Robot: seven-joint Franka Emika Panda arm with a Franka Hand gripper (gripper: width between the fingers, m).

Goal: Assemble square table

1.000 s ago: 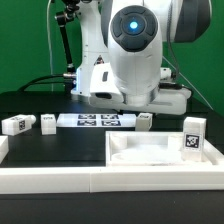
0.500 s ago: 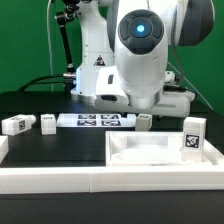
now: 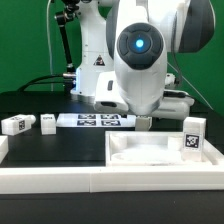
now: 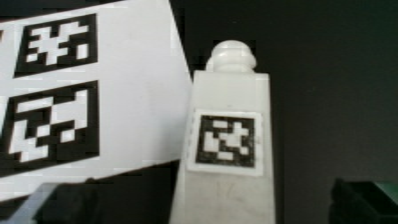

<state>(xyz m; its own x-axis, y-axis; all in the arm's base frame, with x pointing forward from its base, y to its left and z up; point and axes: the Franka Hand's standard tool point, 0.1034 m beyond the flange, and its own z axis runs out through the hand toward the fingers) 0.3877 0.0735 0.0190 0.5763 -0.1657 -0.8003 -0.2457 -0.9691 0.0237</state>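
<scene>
The white square slab [image 3: 150, 150] is lying flat, its recess facing up. Small white tagged legs [image 3: 17, 124] are lying nearby, one leg [image 4: 228, 140] showing its peg.

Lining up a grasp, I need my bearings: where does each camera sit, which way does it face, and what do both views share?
Exterior view: off the arm, low, opposite the arm, facing it head-on across the square tabletop and marker board; the arm shows, its jaws hidden.
Wrist view: on the wrist, looking down at a leg lying beside the marker board; dark tips of the open jaws show either side.
Shared: the marker board and, likely, that leg.
</scene>
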